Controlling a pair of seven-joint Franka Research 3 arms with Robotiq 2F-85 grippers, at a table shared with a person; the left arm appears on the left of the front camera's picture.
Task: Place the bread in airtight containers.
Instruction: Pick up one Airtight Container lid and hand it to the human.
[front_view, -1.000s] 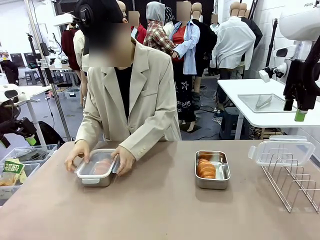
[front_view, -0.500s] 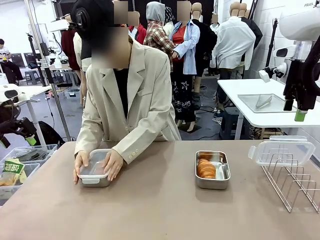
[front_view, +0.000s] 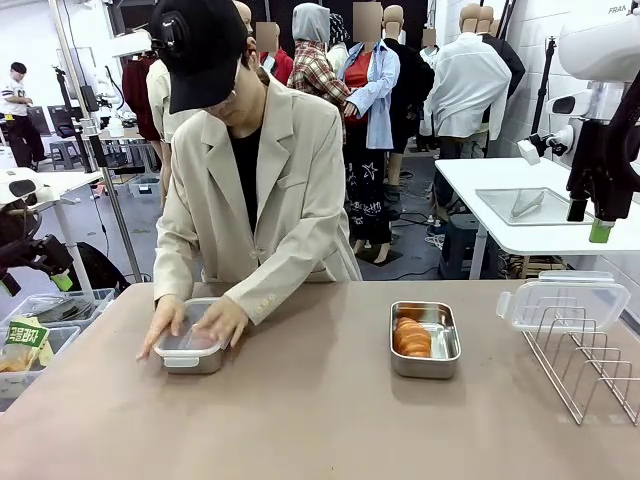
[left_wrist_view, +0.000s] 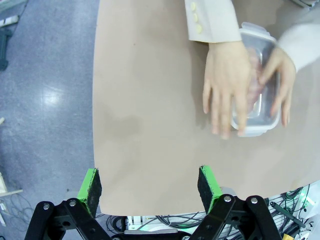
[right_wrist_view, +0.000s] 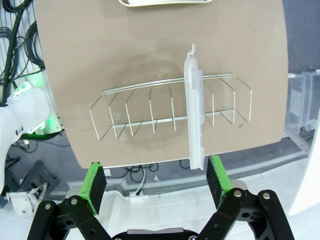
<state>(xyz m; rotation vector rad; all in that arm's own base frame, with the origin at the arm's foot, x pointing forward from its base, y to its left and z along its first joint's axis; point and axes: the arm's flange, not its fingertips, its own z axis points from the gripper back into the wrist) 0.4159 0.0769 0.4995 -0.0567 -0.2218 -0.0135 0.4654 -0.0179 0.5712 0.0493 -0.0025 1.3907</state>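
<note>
One airtight container (front_view: 190, 350) sits at the table's left with a clear lid on it. The person's two hands (front_view: 205, 322) press flat on that lid, and bread shows faintly through it (left_wrist_view: 256, 82). The second airtight container (front_view: 446, 341) stands open right of centre, holding golden-brown bread (front_view: 412, 337). Its clear lid (front_view: 562, 300) leans in the wire rack (front_view: 590, 365), also seen as the lid (right_wrist_view: 195, 112) from above. My left gripper (left_wrist_view: 149, 185) hangs open above the table's near-left edge. My right gripper (right_wrist_view: 156, 182) hangs open above the rack, and its green tip (front_view: 599, 231) is high at the right.
The brown table (front_view: 320, 420) has free room in the middle and along the front. A bin with packets (front_view: 30, 345) stands beside the table's left end. A white side table with a steel tray (front_view: 525, 205) is behind on the right.
The person's hands moved from the sides of the left container onto the top of its lid, and the person leaned further over it. Neither arm moved.
</note>
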